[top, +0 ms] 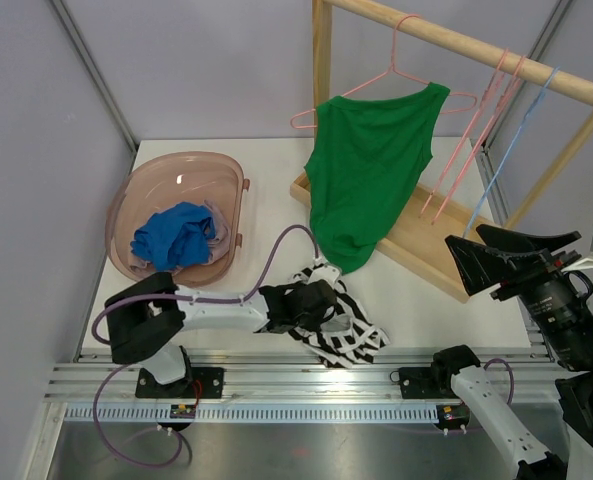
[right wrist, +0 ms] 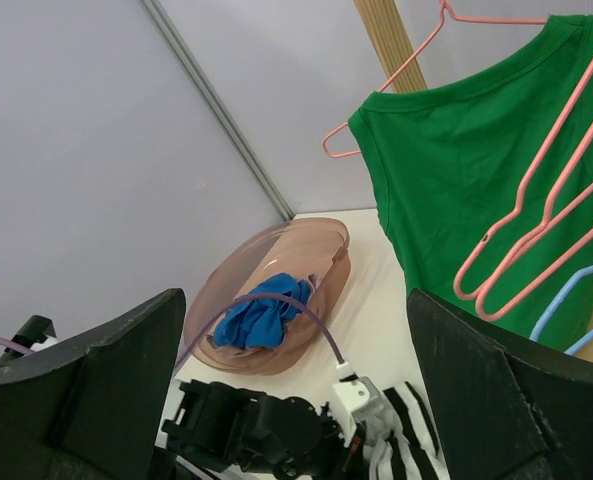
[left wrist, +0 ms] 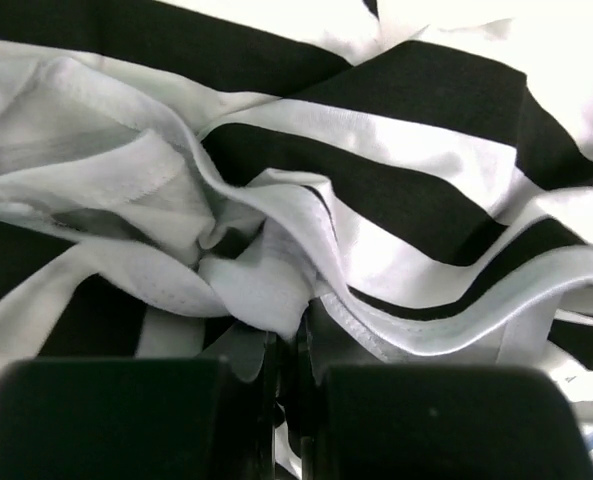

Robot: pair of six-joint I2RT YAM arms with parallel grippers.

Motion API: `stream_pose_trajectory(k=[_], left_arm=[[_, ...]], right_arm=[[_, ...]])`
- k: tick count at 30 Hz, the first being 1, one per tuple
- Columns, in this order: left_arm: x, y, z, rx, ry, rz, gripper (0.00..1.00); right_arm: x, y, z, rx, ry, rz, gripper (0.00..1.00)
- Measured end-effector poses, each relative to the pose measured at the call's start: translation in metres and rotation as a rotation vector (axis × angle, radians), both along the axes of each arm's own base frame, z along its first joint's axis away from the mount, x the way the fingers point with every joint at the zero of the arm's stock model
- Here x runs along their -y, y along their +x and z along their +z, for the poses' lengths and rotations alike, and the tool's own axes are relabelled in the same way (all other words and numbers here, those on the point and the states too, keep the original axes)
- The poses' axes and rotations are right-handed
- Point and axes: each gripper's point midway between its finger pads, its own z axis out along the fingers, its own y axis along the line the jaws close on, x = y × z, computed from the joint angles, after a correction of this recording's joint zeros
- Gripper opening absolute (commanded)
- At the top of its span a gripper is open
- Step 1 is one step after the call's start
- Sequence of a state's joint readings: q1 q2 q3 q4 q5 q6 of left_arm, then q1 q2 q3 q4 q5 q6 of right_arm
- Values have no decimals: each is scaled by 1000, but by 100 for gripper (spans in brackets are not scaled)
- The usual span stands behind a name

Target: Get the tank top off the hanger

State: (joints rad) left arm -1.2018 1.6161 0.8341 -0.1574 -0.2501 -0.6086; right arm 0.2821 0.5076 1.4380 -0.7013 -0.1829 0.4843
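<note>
green tank top (top: pixel 366 180) is hanging on the pink hanger (top: pixel 392 55) under the left end of the wooden rack (top: pixel 446 40), apparently carried by both straps. left gripper (left wrist: pixel 288 345) is lying low on the table just in front of the rack's base, fingers pressed together and pinching a fold of the striped garment (top: pixel 351 335). right gripper (right wrist: pixel 296 320) is hovering off the rack's front right corner, fingers spread wide, holding nothing. judgement: the striped piece is the one being worked on, already off its hanger, so the left arm is probably needing to put it in the basket first. for a clean removal, one gripper should be pinching the hem or a side seam and pulling down and sideways, so one strap is sliding off its hanger arm before the other. a straight tug is risking dragging the hanger off the rail or snagging the empty hangers (top: pixel 471 135) further right along the rack.
</note>
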Motion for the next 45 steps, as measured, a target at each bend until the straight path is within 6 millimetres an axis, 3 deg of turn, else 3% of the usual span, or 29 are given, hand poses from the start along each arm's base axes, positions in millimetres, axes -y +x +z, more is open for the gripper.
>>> stream_pose_trajectory(k=[4, 8, 18, 22, 25, 28, 29, 32, 33, 36, 40, 45], left_arm=[[-45, 15, 31, 49, 57, 111, 0], [-92, 51, 98, 148, -27, 283, 0], [-199, 109, 256, 384, -134, 599, 0], [-259, 142, 299, 445, -128, 787, 0], [-293, 167, 305, 426, -102, 875, 0], [-323, 197, 290, 358, -71, 943, 0], [-332, 206, 280, 326, -59, 961, 12], [-351, 224, 254, 232, -46, 988, 32], [-356, 227, 246, 203, -47, 992, 61], [-368, 228, 237, 163, -64, 1008, 99], [-368, 224, 248, 178, -112, 1005, 99], [-347, 208, 274, 238, -179, 920, 99]], right_arm=[[0, -2, 0, 10, -12, 1, 100], [1, -3, -1, 16, -22, -2, 99], [3, -3, -4, 13, -34, -14, 100], [3, 0, -7, 2, -34, -14, 99], [3, 2, -10, -7, -31, -18, 100], [5, 3, -8, -5, -19, -32, 100], [5, 4, -6, -3, -12, -36, 99], [6, 6, -2, 7, -2, -43, 99], [6, 8, 0, 13, 2, -43, 99], [2, 12, 7, 25, 16, -32, 99], [-13, 26, 18, 3, 40, 34, 99], [-50, 75, 24, -98, 86, 162, 99]])
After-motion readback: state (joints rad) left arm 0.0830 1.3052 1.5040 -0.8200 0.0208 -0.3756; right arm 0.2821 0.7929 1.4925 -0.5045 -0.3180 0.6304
